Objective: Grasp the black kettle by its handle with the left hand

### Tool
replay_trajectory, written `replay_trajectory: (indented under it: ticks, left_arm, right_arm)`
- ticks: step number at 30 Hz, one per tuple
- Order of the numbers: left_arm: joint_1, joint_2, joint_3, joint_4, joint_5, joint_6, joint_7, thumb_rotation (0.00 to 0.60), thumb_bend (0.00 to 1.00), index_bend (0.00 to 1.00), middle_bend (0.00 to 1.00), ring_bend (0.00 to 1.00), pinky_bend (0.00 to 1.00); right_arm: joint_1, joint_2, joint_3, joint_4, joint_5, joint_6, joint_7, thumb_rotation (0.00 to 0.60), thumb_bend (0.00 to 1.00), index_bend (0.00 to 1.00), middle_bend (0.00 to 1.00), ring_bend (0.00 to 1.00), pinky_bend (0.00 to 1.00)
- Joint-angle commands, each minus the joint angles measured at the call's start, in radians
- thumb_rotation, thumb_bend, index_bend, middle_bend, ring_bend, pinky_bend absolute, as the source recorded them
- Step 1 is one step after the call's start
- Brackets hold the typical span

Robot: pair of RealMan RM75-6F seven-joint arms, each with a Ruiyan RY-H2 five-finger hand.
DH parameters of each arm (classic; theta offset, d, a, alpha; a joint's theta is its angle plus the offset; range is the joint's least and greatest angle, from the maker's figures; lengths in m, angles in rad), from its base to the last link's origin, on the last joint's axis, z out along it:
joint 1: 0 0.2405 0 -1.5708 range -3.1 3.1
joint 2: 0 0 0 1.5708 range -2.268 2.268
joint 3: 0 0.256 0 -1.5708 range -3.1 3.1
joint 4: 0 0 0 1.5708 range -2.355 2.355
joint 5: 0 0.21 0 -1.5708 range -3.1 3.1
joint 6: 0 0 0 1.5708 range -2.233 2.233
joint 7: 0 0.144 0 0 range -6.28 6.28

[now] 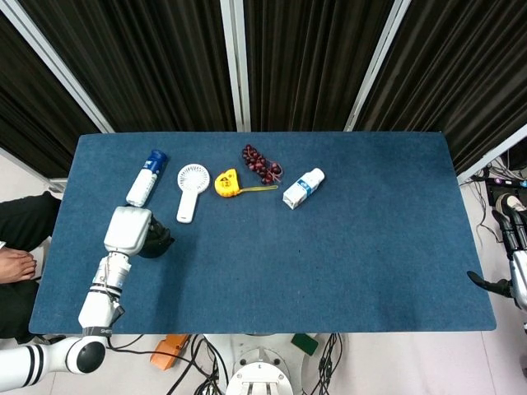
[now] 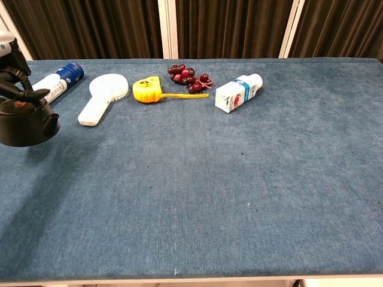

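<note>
Presently: black kettle (image 2: 23, 124), near the tabletop's (image 1: 346, 247) left edge, below the white fan (image 1: 190, 190). Left hand (image 1: 128, 230) directly over it, fingers closed around the handle. Right hand (image 1: 515, 267) beyond the tabletop's right edge, holding nothing, fingers apart.

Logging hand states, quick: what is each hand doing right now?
Left hand: holds the black kettle by its handle.
Right hand: off the blue table, holding nothing, fingers apart.
</note>
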Motion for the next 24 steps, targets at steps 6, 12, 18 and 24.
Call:
replay_trajectory:
  ticks: [6, 12, 18, 24]
  left_arm:
    - [-0.004, -0.007, -0.003, 0.008, -0.003, -0.002, 0.008, 0.435, 0.43, 1.00, 1.00, 1.00, 0.55]
    - [-0.011, -0.015, -0.001, 0.021, 0.007, 0.002, 0.033, 0.508, 0.44, 1.00, 1.00, 1.00, 0.55]
    - [-0.013, -0.020, -0.007, 0.022, 0.004, 0.010, 0.045, 0.516, 0.44, 1.00, 1.00, 1.00, 0.55]
    - [-0.012, -0.022, -0.009, 0.025, 0.002, 0.011, 0.045, 0.515, 0.44, 1.00, 1.00, 1.00, 0.55]
  right_arm:
    - [-0.007, 0.001, -0.002, -0.003, 0.000, 0.008, -0.001, 0.600, 0.00, 0.00, 0.00, 0.00, 0.00]
    - [-0.013, 0.002, -0.003, -0.006, -0.002, 0.015, 0.000, 0.600, 0.00, 0.00, 0.00, 0.00, 0.00]
    - [-0.017, 0.002, -0.003, -0.007, 0.000, 0.018, 0.000, 0.600, 0.00, 0.00, 0.00, 0.00, 0.00]
    - [-0.019, 0.001, -0.003, -0.006, 0.001, 0.017, 0.000, 0.600, 0.00, 0.00, 0.00, 0.00, 0.00]
